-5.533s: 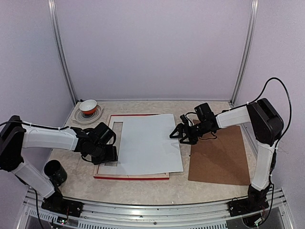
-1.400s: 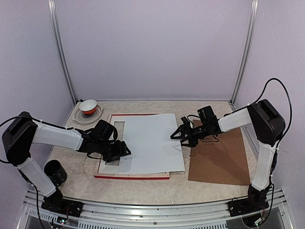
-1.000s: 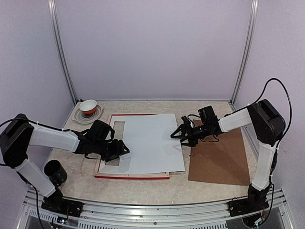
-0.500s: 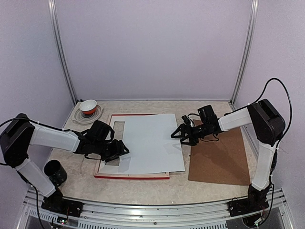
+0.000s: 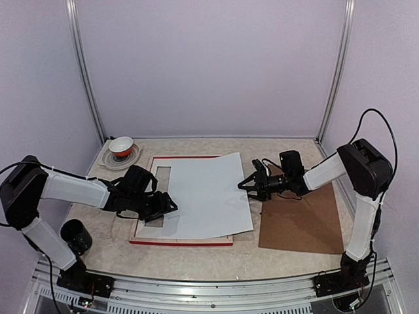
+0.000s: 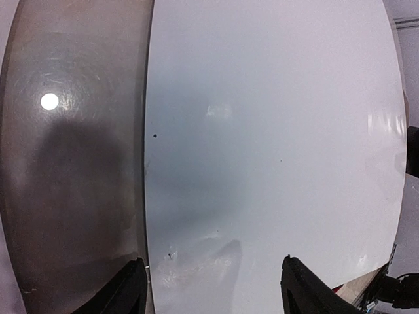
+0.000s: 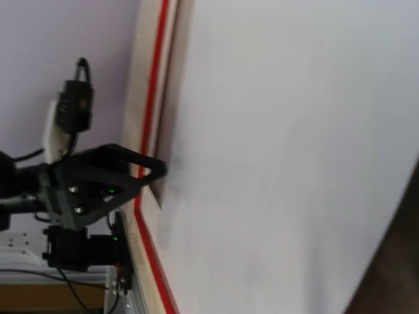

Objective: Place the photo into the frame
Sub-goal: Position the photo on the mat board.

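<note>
The photo (image 5: pixel 206 196) lies white back up, skewed across the frame (image 5: pixel 183 157), which shows its pale wood back and red edge. My left gripper (image 5: pixel 167 206) is low over the photo's left edge. In the left wrist view it is open (image 6: pixel 213 288), its fingertips (image 6: pixel 131 288) wide apart, straddling the photo (image 6: pixel 275 131) and the frame's pane (image 6: pixel 72 163). My right gripper (image 5: pixel 251 185) is at the photo's right edge, turned on its side. Its own fingers are out of its wrist view, which shows the photo (image 7: pixel 294 163), the frame (image 7: pixel 147 131) and the left gripper's fingers (image 7: pixel 131 163).
A brown backing board (image 5: pixel 301 219) lies to the right of the frame, under the right arm. At the back left, a small bowl (image 5: pixel 121 145) sits on a plate. A black cup (image 5: pixel 75 235) stands at the near left. Walls close in on three sides.
The right wrist has rolled over and drawn back a little at the photo's right edge. The left arm has moved a little to the right.
</note>
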`<act>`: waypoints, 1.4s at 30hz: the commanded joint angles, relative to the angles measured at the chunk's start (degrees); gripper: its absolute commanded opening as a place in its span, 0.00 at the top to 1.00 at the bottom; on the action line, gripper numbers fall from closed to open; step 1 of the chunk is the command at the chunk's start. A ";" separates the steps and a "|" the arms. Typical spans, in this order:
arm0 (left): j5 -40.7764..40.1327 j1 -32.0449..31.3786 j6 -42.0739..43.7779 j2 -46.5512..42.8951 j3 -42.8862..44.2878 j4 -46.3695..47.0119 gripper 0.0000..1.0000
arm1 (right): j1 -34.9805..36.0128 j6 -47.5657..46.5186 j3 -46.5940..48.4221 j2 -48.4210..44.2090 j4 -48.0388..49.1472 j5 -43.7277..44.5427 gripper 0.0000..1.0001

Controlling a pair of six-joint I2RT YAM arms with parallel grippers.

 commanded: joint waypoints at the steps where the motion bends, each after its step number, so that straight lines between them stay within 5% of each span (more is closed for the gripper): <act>1: 0.45 0.28 0.42 0.28 -0.17 0.84 0.31 | -0.51 4.35 -0.44 1.65 7.28 -3.07 0.46; 18: 0.88 0.29 0.43 0.55 0.09 1.16 0.31 | -0.51 0.94 3.75 5.24 -1.63 -0.27 0.72; 23: 0.83 0.49 0.48 0.26 0.33 0.88 0.31 | -0.50 1.21 3.87 5.41 -1.92 -0.43 1.00; 42: 1.58 2.12 1.12 -0.14 0.78 1.91 0.30 | -4.55 14.94 -2.42 1.44 16.79 -7.43 1.00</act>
